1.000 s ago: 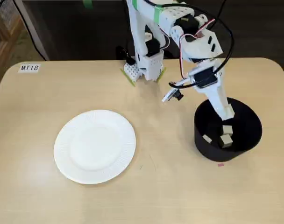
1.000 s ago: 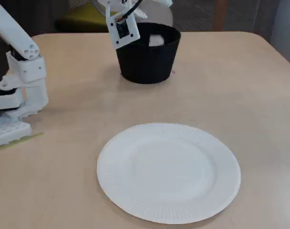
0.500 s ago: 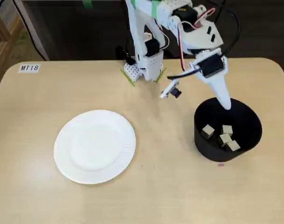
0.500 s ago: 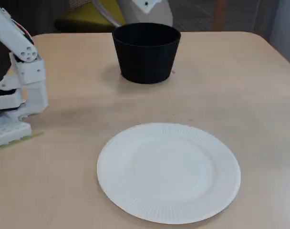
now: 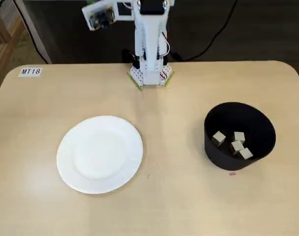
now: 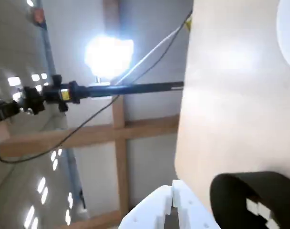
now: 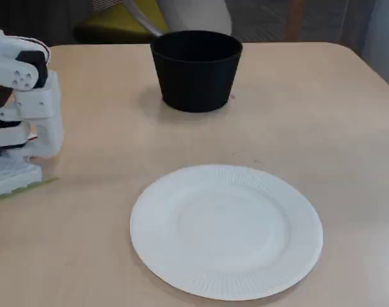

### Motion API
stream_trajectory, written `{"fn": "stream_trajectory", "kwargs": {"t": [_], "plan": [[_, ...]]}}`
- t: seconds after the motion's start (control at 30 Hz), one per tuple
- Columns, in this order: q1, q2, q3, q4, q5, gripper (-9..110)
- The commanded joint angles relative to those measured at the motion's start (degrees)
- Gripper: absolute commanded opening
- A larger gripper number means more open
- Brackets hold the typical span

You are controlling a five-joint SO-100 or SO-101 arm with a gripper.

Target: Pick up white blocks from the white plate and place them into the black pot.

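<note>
The white plate (image 5: 99, 154) lies bare on the left half of the table in a fixed view and shows large and empty in the other (image 7: 226, 230). To the right stands the black pot (image 5: 239, 135) with several white blocks (image 5: 236, 146) on its floor. The other fixed view shows only the pot's outer wall (image 7: 196, 70). The arm is folded back over its base (image 5: 149, 73). In the wrist view my gripper (image 6: 172, 191) pokes in from the bottom edge, shut and empty, with the pot (image 6: 240, 191) and its blocks (image 6: 257, 210) beside it.
A label reading MT18 (image 5: 31, 71) sits at the table's far left corner. A small pink mark (image 5: 232, 173) lies just in front of the pot. The arm's base (image 7: 18, 128) stands at the left edge of the side view.
The gripper has lifted out of the pot and the arm has swung back and folded up over its base. The blocks stay in the pot.
</note>
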Motion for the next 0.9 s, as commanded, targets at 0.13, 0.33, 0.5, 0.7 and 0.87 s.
{"fn": "stream_trajectory", "kwargs": {"t": [0.13,0.33,0.5,0.7,0.87], "plan": [[-2.4,20.3,28.9,-4.9,1.2,-2],[-3.1,23.7,40.7,-5.0,0.2,-2],[-2.5,23.7,46.7,-5.3,0.4,-2],[-2.7,23.7,54.6,-6.5,1.1,-2],[-4.2,23.7,58.3,-7.6,2.3,-2]]}}
